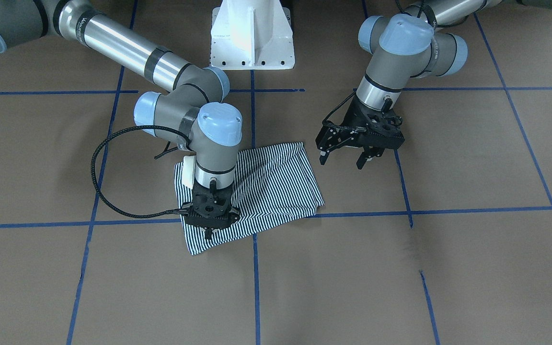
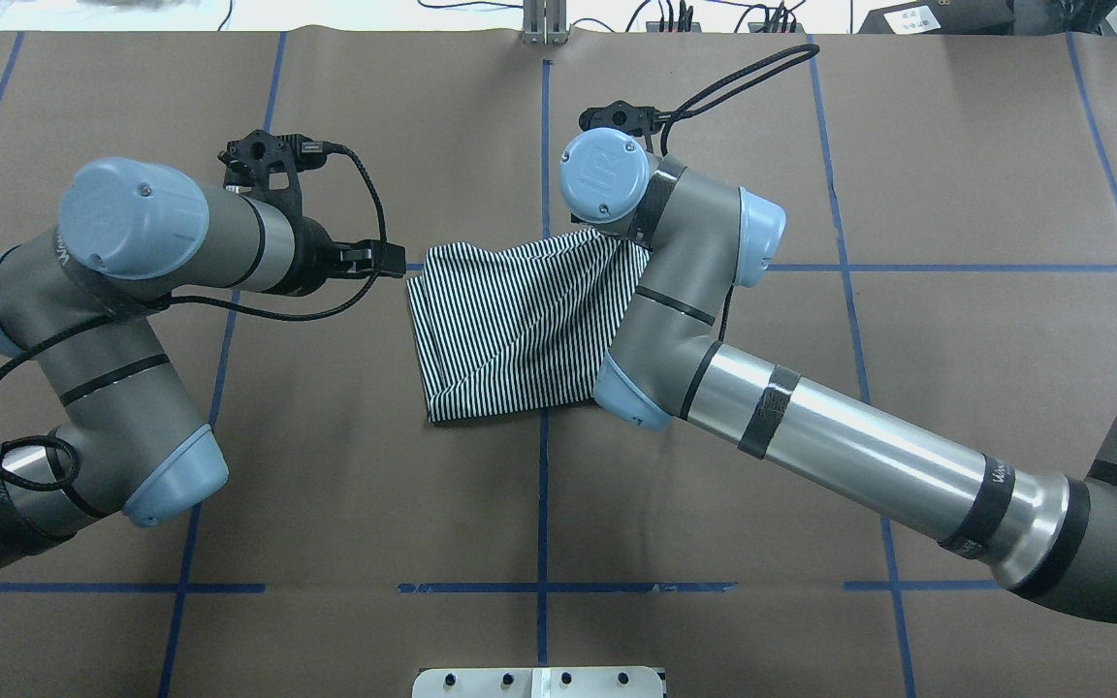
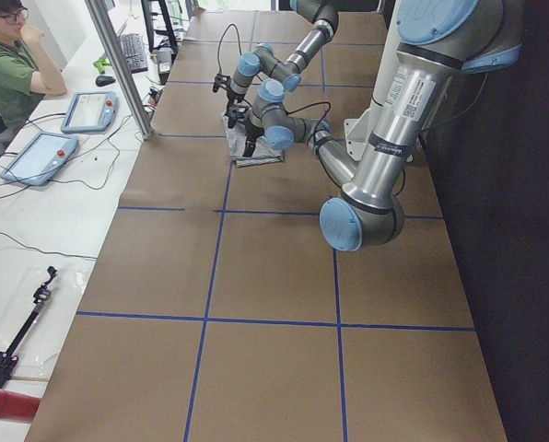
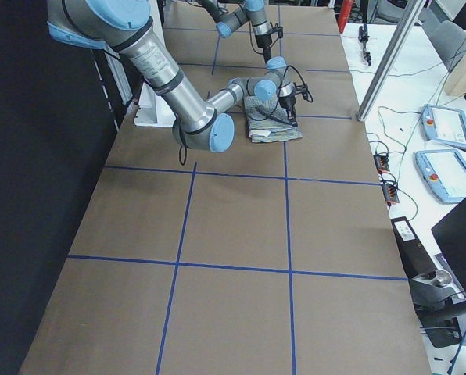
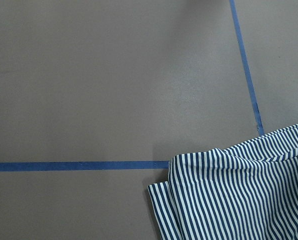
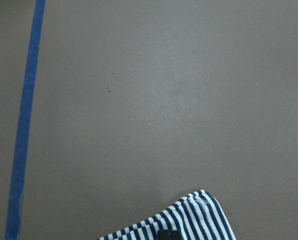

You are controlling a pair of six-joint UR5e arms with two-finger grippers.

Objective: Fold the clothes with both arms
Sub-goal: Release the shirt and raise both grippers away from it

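Evidently mid-fold: the right tool [image 1: 207, 233] pinches an edge of the striped shirt [image 1: 276, 184] on the tabletop [image 1: 400, 278]; the left tool [image 1: 341, 162] hangs spread, empty. Next, probably: release, smooth.

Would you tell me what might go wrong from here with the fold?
1. The right claw seems shut near just one corner of the folded navy-and-white striped polo shirt; lifting may peel only a layer and undo the fold.
2. The left claw hangs open beside the shirt, off it, so nothing anchors that side and the cloth may drag.
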